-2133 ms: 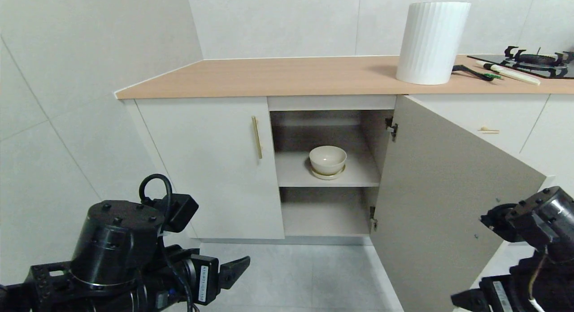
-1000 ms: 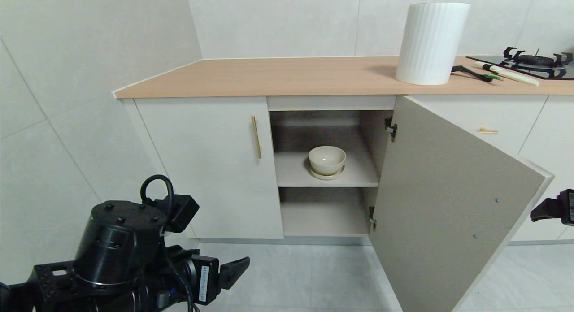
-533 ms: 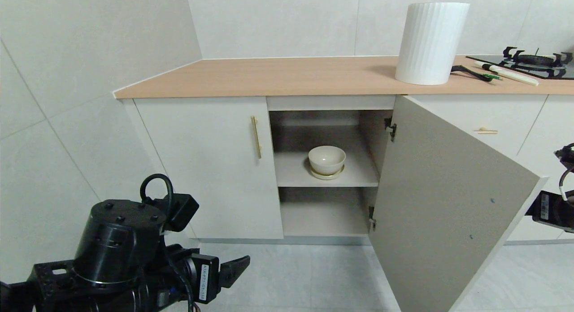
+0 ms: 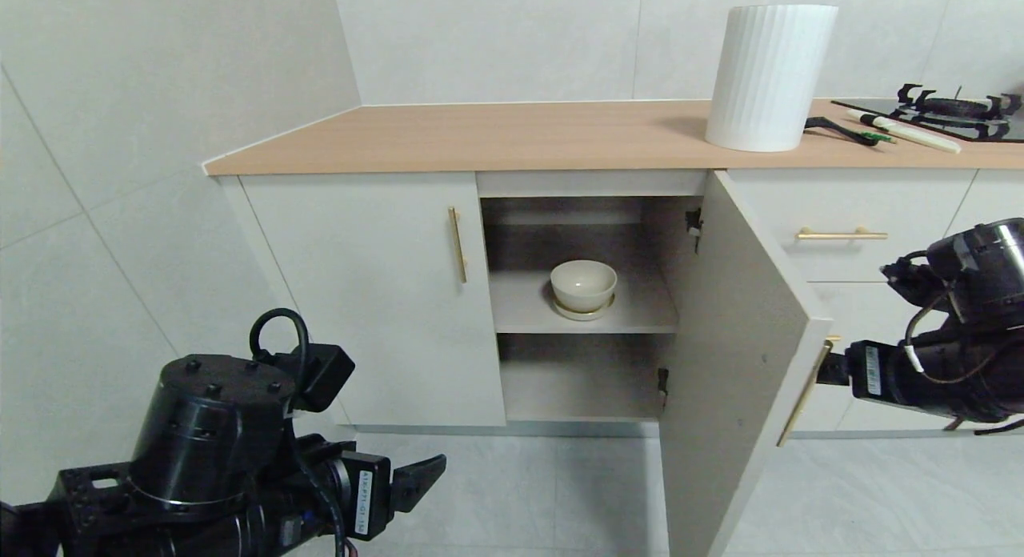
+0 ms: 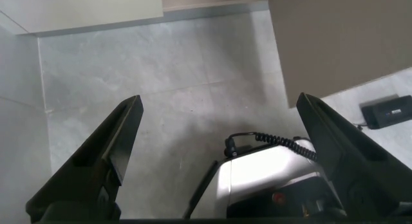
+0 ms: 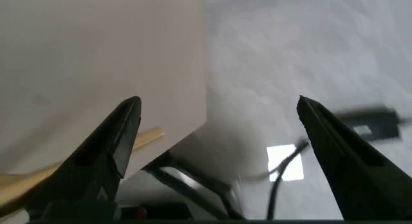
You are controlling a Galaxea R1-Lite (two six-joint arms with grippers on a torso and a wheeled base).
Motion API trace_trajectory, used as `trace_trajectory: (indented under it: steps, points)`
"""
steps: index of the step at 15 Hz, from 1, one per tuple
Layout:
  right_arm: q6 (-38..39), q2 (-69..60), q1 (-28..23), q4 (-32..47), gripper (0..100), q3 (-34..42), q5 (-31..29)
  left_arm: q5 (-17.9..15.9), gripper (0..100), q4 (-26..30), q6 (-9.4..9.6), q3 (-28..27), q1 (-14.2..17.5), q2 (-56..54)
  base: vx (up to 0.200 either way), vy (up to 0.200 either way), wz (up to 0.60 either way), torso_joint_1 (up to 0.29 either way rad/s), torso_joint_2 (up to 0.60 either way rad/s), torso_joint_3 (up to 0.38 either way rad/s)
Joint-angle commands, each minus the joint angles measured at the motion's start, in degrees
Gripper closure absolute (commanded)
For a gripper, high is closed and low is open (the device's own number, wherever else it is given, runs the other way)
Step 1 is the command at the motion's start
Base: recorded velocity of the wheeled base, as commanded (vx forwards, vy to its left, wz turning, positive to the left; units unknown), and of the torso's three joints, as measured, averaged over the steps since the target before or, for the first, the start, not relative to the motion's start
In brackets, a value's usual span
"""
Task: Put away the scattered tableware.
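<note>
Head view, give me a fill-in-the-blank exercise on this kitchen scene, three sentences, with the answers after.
1. The bowl sits on the ____ shelf.
2. The cabinet door stands ____.
3. The white ribbed container stands on the ____.
Missing words: upper; open; countertop.

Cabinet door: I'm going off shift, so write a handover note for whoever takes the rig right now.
Left gripper: open, empty, low over the floor.
Right gripper: open, empty, at the outer face of the cabinet door, beside its gold handle.
Things: the bowl sits on a saucer on the upper shelf; the door stands half open.
Done: bowl and saucer are inside the cabinet.
Left: probably pushing the door shut with the right gripper.
</note>
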Motion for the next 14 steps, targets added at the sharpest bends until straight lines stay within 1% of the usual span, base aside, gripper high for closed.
trace_trajectory:
  steps: [1,2,3,4,6,7,8,10,11,12,13,14]
  points:
    - [0.8,5.9,6.3,-4.1,0,-3.2,0.5,0.1,0,0.0,0.73,-0.3,0.4,0.1,0.000,0.000,0.00,0.000,0.00,0.000]
    - [0.8,7.5,8.0,-5.1,0,-4.2,0.4,0.2,0,0.0,0.91,-0.3,0.7,0.0,0.000,0.000,0.00,0.000,0.00,0.000]
    - [0.9,11.1,10.9,-6.2,0,-6.7,0.4,0.3,0,-0.1,1.61,-0.3,0.9,-0.4,0.000,0.000,0.00,0.000,0.00,0.000]
    - [0.9,12.3,11.7,-6.3,0,-7.9,0.4,0.3,0,-0.3,1.61,-0.4,0.9,-0.5,0.000,0.000,0.00,0.000,0.00,0.000]
    - [0.9,17.4,13.3,-6.4,0,-13.1,0.5,0.3,0,-4.7,1.70,-0.2,1.9,0.0,0.000,0.000,0.00,0.000,0.00,0.000]
    - [1.0,19.8,13.5,-6.4,0,-15.4,0.5,0.3,0,-6.6,2.14,-0.1,2.4,0.3,0.000,0.000,0.00,0.000,0.00,0.000]
    - [1.0,21.2,13.6,-6.4,0,-16.8,0.5,0.3,0,-7.4,2.93,0.0,3.0,0.5,0.000,0.000,0.00,0.000,0.00,0.000]
    - [1.0,25.1,14.1,-6.8,0,-21.6,0.5,0.5,0,-10.7,7.76,0.9,6.4,1.7,0.000,0.000,0.00,0.000,0.00,0.000]
    - [1.1,25.8,14.2,-6.8,0,-22.6,0.5,0.6,0,-12.4,8.91,1.4,7.0,2.0,0.000,0.000,0.00,0.000,0.00,0.000]
    - [2.0,27.3,14.3,-6.9,0,-23.8,0.5,2.0,0,-14.0,11.45,3.2,7.4,2.0,0.000,0.000,0.00,0.000,0.00,0.000]
    - [2.7,28.0,14.4,-6.9,0,-24.5,0.5,2.9,0,-14.1,13.04,4.0,7.3,1.9,0.000,0.000,0.00,0.000,0.00,0.000]
    - [3.6,28.4,14.5,-6.9,0,-24.9,0.6,3.3,0,-14.2,13.56,4.7,6.6,1.3,0.000,0.000,0.00,0.000,0.00,0.000]
